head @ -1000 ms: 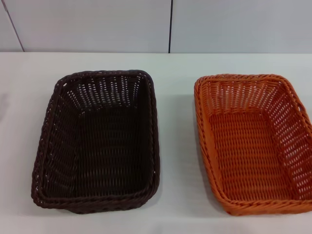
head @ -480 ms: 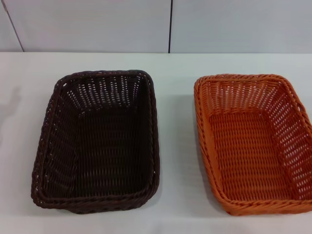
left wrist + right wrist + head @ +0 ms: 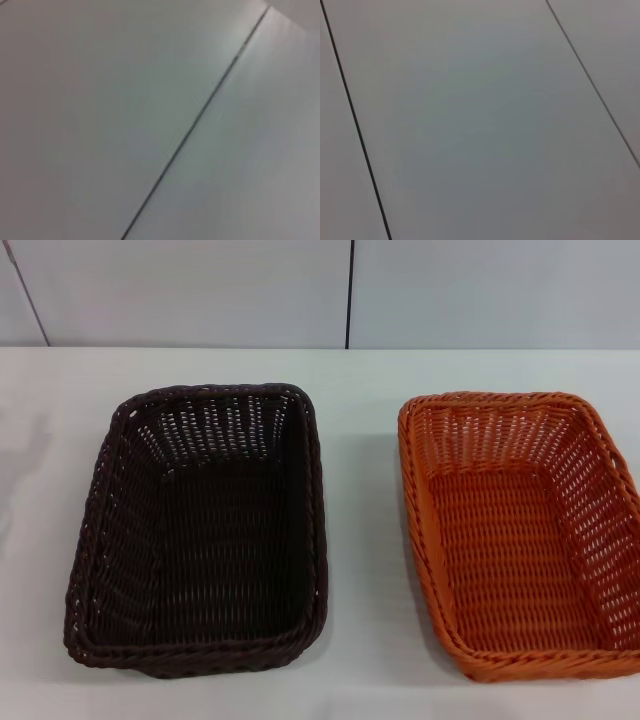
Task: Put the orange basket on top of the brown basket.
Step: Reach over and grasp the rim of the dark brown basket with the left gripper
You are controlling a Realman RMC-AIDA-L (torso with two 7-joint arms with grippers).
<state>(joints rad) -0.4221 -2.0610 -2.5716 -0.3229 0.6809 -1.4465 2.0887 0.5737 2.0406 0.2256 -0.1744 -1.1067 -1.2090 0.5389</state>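
Head camera looks forward and down at worktop (image 3: 360, 540): brown basket (image 3: 200, 530) left, orange basket (image 3: 520, 535) right, wall (image 3: 200, 290) far. Both wrist cameras face close plain grey panels with thin dark seams (image 3: 195, 122); baskets not shared.

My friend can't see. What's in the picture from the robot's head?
Two empty woven baskets sit apart on a white table: a brown basket on the left and an orange basket on the right. No robot arm shows, and a pale wall stands behind.
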